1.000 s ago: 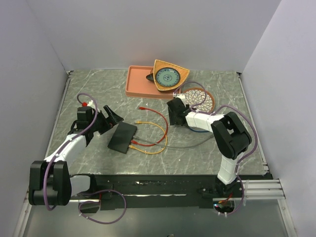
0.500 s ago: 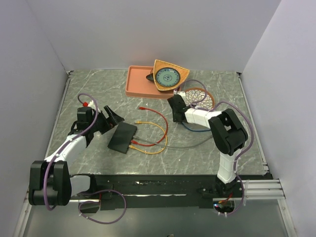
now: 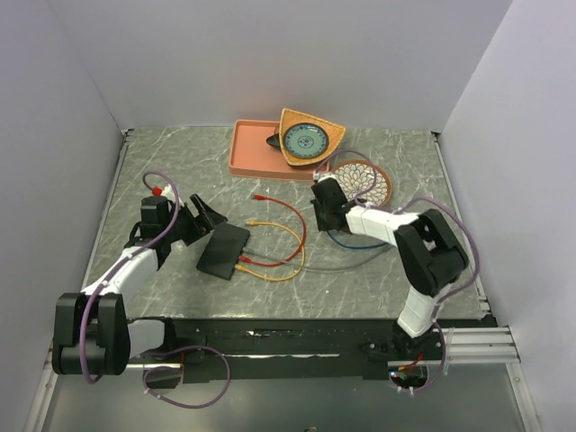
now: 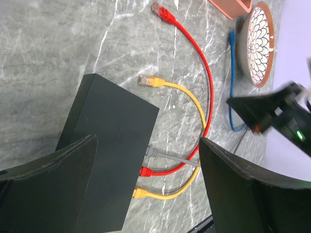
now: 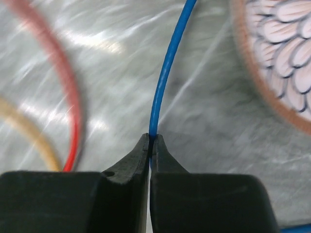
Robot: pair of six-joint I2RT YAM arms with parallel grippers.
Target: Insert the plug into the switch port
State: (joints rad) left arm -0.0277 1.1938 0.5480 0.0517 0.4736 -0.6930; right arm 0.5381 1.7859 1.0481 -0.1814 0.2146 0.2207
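Observation:
The black switch [image 3: 223,250] lies flat left of the table's middle, with grey, red and yellow plugs seated in its near-right edge [image 4: 146,170]. The free red plug [image 4: 163,12] and the free yellow plug [image 4: 150,81] lie on the marble beyond it. My left gripper [image 4: 147,141] hangs open by the switch's back-left corner, touching nothing. My right gripper [image 5: 151,138] is shut on a thin blue cable [image 5: 167,63] beside the patterned plate [image 3: 364,178]. That cable's own plug shows near the plate.
A salmon-pink tray [image 3: 247,153] stands at the back with a wooden dish [image 3: 306,138] leaning on it. The red and yellow cables [image 3: 292,238] loop across the table's middle, and a grey cable [image 3: 360,261] trails right. Walls close in both sides.
My right gripper has closed onto the blue cable and its arm has shifted a little to the right. The left gripper has barely moved.

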